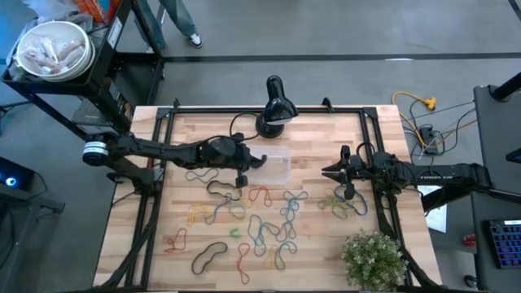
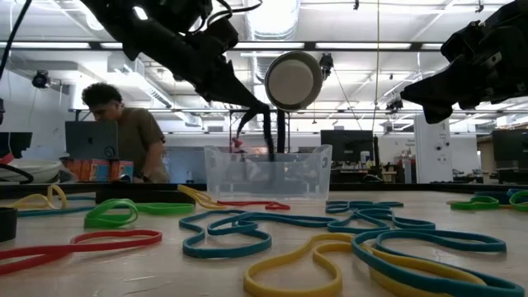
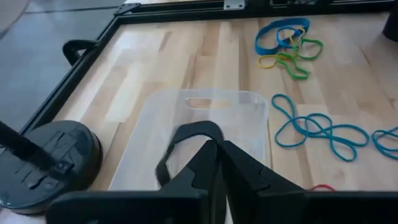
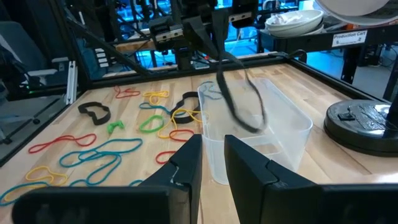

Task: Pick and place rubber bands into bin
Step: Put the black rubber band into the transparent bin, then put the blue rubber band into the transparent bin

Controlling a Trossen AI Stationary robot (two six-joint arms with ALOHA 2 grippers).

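The clear bin [image 1: 278, 166] stands on the far middle of the wooden table, and also shows in the low view [image 2: 305, 173]. Many coloured rubber bands [image 1: 269, 221] lie loose on the near side of it. My left gripper [image 3: 217, 149] is above the bin's left end, shut on a black rubber band [image 3: 179, 140]. My right gripper [image 4: 213, 158] is open and holds nothing. It hovers above the table right of the bin [image 4: 283, 127], pointing at it. Blue and green bands [image 1: 346, 203] lie beneath it. My left gripper pinches the black rubber band near the top of its loop [image 3: 208, 132] between its two fingers, coming from above and slanting from the table's left. The band is lifted clear and hangs slack below the fingers as an open loop [image 4: 241, 99], its lower end inside the bin [image 2: 269, 144].
A black lamp with a round base [image 1: 273, 114] stands at the far edge, just behind the bin. A potted plant [image 1: 374, 259] fills the near right corner. Black rails [image 1: 167, 138] frame the table. A person [image 2: 124, 136] sits beyond the far side.
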